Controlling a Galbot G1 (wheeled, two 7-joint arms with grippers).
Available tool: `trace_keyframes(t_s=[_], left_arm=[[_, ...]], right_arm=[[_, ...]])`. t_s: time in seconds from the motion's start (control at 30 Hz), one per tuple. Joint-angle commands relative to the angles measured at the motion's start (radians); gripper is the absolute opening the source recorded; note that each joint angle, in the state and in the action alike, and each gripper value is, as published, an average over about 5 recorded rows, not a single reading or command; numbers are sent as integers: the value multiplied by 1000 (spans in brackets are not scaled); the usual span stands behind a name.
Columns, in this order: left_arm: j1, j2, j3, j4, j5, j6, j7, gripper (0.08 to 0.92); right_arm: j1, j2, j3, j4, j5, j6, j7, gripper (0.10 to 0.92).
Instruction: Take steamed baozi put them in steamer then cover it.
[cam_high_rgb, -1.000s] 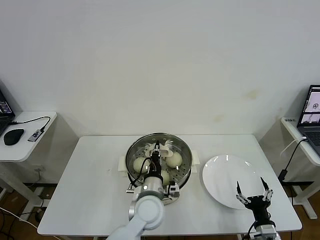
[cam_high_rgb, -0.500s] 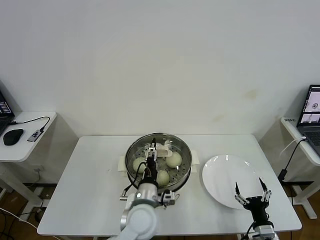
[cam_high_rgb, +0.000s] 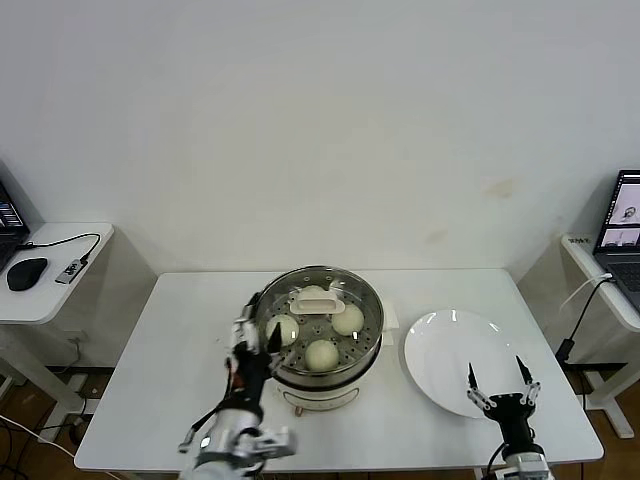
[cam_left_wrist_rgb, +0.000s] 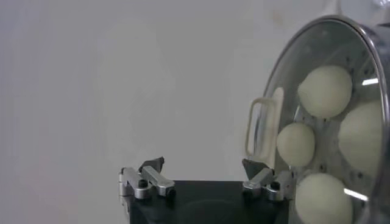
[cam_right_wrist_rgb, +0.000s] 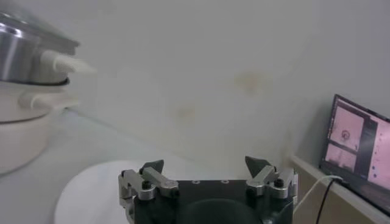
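Lid: clear glass cover (cam_high_rgb: 318, 300) seated on shiny steel steamer (cam_high_rgb: 322, 345) mid-desk, four cream-white baozi (cam_high_rgb: 321, 354) beneath. Left hand (cam_high_rgb: 258, 340) beside pot, wide open, empty. Right hand (cam_high_rgb: 497, 383) spread idle at white plate (cam_high_rgb: 440, 360).

Shiny steel steamer (cam_high_rgb: 330, 362) under a clear glass cover (cam_high_rgb: 318, 318), smooth matt baozi (cam_high_rgb: 321, 354), glossy white plate (cam_high_rgb: 445, 345).

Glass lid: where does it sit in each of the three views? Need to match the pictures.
Head view: the glass lid sits on the steamer, centre of the table, buns visible through it.
Left wrist view: lid fills the right edge, beyond the left gripper.
Right wrist view: not clearly in it; only the steamer's steel wall shows.
Shared landmark: the steamer.
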Motion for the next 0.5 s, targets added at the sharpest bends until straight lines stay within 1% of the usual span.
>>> trace_keyframes(t_s=[0.03, 0.13, 0.3, 0.37, 0.5], left_arm=[[361, -90, -550, 11, -1297, -548, -250, 823], [422, -109, -571, 29, -1368, -553, -238, 823], [516, -103, -567, 71, -1393, -578, -200, 823], [542, -107, -563, 94, -1380, -587, -178, 823], [559, -126, -548, 150, -1356, -629, -152, 823]], right_arm=[[-58, -75, -71, -12, 124, 52, 18, 823], [-115, -120, -96, 0, 160, 32, 11, 823], [-216, -176, -141, 58, 250, -82, -23, 823], [-244, -187, -153, 81, 265, -129, -40, 823], [-266, -191, -159, 103, 280, -165, -55, 823]])
